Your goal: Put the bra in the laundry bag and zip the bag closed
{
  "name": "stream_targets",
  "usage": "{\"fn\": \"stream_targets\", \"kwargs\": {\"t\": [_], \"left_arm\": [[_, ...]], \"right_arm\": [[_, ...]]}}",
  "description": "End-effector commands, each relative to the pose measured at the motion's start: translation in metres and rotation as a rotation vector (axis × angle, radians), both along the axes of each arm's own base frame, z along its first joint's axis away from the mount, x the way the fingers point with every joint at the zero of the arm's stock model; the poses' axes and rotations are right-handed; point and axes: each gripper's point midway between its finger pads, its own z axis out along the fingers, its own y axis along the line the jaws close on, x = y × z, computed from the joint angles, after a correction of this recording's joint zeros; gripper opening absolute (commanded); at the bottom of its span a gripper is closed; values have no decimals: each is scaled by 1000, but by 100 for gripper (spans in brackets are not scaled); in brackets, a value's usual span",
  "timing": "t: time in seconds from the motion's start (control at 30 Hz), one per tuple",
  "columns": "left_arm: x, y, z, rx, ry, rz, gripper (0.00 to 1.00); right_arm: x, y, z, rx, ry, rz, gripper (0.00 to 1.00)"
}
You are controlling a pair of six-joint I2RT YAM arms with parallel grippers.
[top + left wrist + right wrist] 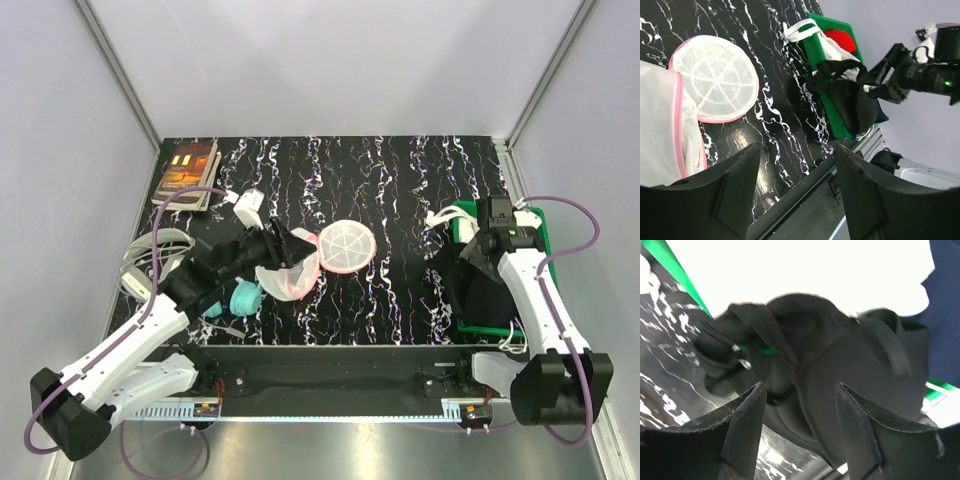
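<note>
The laundry bag lies open at mid-table. Its flat round mesh half (345, 247) (715, 77) rests on the table, and the other half (285, 278) (660, 130) stands raised. My left gripper (292, 244) (797, 146) is open beside the raised half, which lies just outside its left finger, with only table showing between the jaws. The black bra (478, 290) (852, 100) (830, 350) hangs over the left edge of the green bin (465, 215). My right gripper (476, 250) (800, 385) sits right at it, jaws apart, bra cloth just beyond the tips.
The green bin (827, 30) also holds red cloth (842, 40) and white cloth (440, 218). Teal headphones (243, 298) lie under the left arm. Books (187, 170), a white box (248, 208) and coiled cables (150, 255) sit at the left.
</note>
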Motion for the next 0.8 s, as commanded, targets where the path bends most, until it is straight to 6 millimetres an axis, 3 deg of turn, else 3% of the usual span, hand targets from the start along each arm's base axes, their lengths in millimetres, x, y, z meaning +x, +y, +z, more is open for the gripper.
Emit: {"fn": "stream_targets", "kwargs": {"t": [0.0, 0.2, 0.23, 0.3, 0.43, 0.53, 0.57, 0.63, 0.67, 0.73, 0.77], "left_arm": [[-8, -5, 41, -65, -113, -59, 65], [-12, 1, 41, -33, -126, -58, 65], [-13, 3, 41, -25, -124, -56, 65], [-13, 5, 42, -14, -134, -54, 65], [-14, 8, 45, 3, -145, -47, 65], [-14, 6, 48, -2, -151, -61, 66], [-14, 3, 48, -3, -145, -76, 67], [-12, -5, 48, -12, -139, -102, 72], [-16, -12, 50, -32, -130, -148, 75], [-13, -26, 48, -58, -107, -195, 77], [-17, -34, 48, -85, -76, -236, 77]], "right_arm": [[28, -10, -7, -29, -62, -92, 64], [21, -36, -23, -126, -20, -210, 56], [20, -39, -24, -136, -20, -220, 47], [14, -43, -26, -158, -15, -232, 41], [9, -42, -13, -166, -32, -164, 1], [7, -27, 16, -112, -82, -40, 0], [10, -23, 40, -96, -154, -18, 0], [4, -11, 61, -58, -180, 68, 0], [6, -6, 90, -49, -256, 103, 0], [1, 10, 109, 3, -283, 207, 0], [5, 18, 131, 24, -331, 245, 0]]}}
